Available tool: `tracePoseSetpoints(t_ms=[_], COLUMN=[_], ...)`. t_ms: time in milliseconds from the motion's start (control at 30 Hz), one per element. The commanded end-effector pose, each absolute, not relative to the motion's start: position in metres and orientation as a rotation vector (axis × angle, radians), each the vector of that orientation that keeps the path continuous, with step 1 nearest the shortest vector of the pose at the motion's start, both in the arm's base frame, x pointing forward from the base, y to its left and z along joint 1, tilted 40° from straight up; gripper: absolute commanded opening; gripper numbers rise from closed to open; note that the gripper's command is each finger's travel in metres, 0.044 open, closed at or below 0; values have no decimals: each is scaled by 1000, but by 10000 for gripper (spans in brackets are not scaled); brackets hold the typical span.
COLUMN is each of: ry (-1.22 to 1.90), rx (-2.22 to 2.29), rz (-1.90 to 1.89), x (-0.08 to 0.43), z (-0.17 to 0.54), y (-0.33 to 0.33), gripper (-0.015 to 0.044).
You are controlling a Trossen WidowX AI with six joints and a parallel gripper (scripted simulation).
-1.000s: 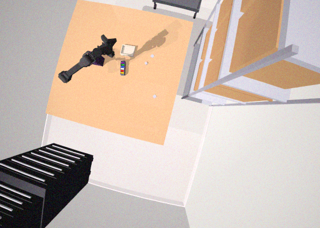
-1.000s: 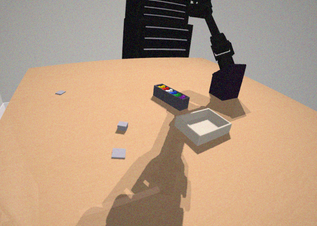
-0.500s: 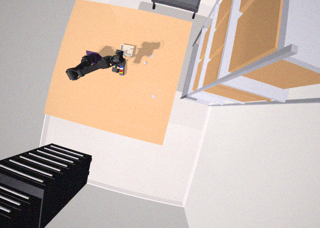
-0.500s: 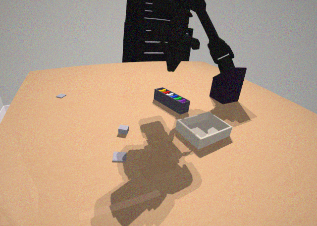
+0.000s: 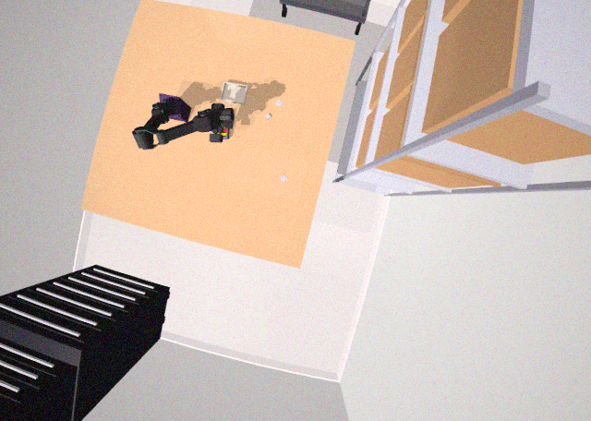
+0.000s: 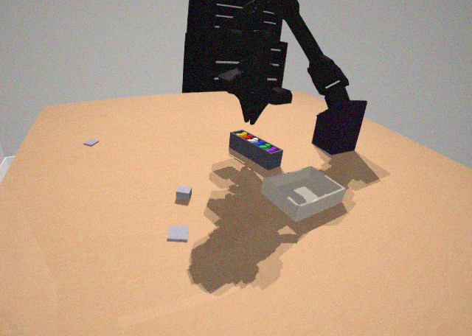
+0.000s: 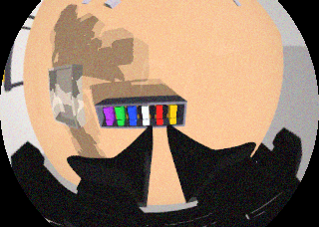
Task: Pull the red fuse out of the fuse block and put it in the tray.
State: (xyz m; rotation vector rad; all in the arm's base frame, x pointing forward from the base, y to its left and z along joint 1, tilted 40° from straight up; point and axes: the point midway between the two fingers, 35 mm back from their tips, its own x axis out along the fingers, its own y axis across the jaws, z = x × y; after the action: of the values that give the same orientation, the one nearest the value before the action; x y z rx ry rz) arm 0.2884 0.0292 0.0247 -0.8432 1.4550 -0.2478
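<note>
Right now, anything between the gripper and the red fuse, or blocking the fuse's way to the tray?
Nothing visible. The gripper hangs open above the fuse block, only air down to the red fuse. Yellow and white fuses flank it closely. The tray sits apart, beside the block's purple end.

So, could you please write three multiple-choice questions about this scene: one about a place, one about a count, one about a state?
1. Where is the gripper?
A. inside the tray
B. above the fuse block, apart from it
C. on the small grey cube

2. How many fuses stand in the fuse block?
A. four
B. six
C. eight

3. What is the state of the red fuse?
A. seated in the block
B. held between the fingers
C. lying in the tray

Answers: 1 B, the exterior view shows a gap below the fingertips. 2 B, the wrist view shows six colours. 3 A, it sits between white and yellow; the gripper is partly open, holding nothing.
</note>
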Motion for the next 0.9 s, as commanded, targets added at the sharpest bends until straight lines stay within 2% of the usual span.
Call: tracePoseSetpoints(t_ms=[0, 867], ry=[1454, 1454], rx=[-849, -850], rz=[-249, -250], x=[290, 293], z=[23, 4], y=[27, 10], gripper=[74, 74])
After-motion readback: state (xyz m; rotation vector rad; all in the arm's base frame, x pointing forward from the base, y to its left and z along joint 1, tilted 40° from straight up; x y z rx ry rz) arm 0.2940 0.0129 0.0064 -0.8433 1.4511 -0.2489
